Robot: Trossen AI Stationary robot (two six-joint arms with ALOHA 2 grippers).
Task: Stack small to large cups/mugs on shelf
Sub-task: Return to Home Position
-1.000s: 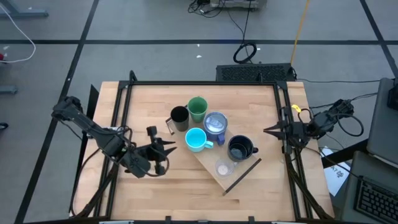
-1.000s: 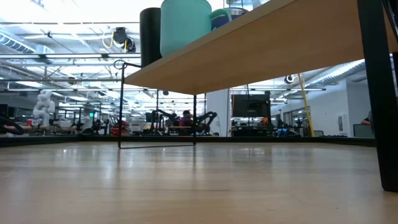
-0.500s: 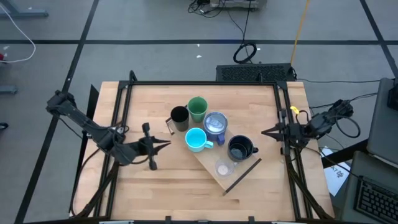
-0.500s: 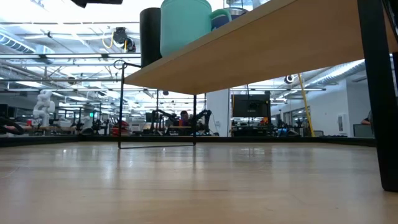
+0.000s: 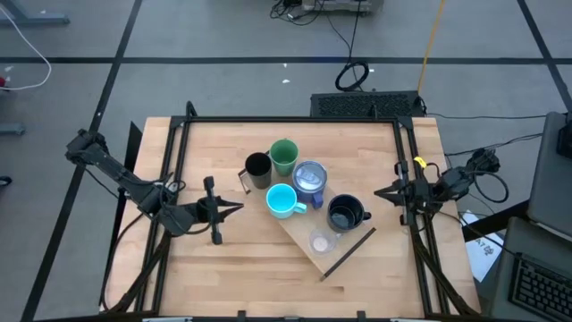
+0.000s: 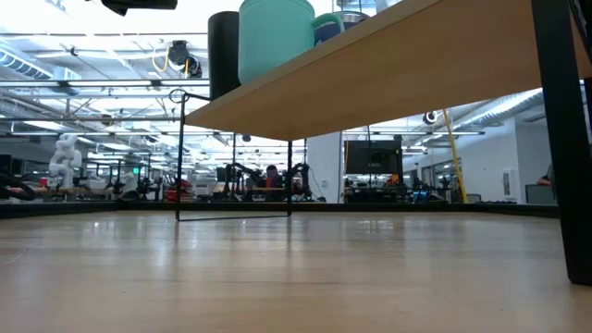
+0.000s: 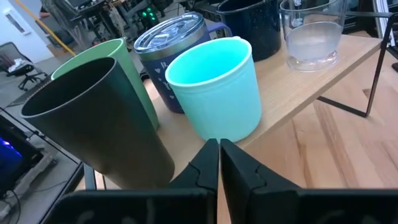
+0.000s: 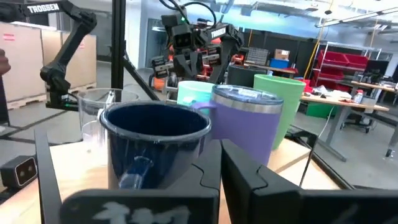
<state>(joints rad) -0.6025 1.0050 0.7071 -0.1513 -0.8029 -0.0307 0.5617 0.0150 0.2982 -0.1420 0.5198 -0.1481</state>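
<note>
The light-wood shelf (image 5: 299, 228) lies slantwise on the table on dark end brackets. On it stand the black cup (image 5: 258, 168), green cup (image 5: 284, 155), purple tumbler (image 5: 310, 176), cyan mug (image 5: 281, 200), navy mug (image 5: 344, 214) and clear glass cup (image 5: 321, 241). My left gripper (image 5: 239, 207) is shut and hovers left of the cyan mug (image 7: 217, 93), pointing at it. My right gripper (image 5: 377, 191) is shut and hovers right of the navy mug (image 8: 155, 143).
Black frame rails (image 5: 179, 143) run along the table's left, far and right edges. Bare tabletop (image 5: 223, 277) lies near and left of the shelf. The low view looks under the shelf (image 6: 370, 74), past a dark bracket leg (image 6: 560, 139).
My left gripper has drawn back a little toward the table's left edge. Its wrist has turned, and the arm's elbow has swung out toward the left. The cups and the shelf have stayed in place.
</note>
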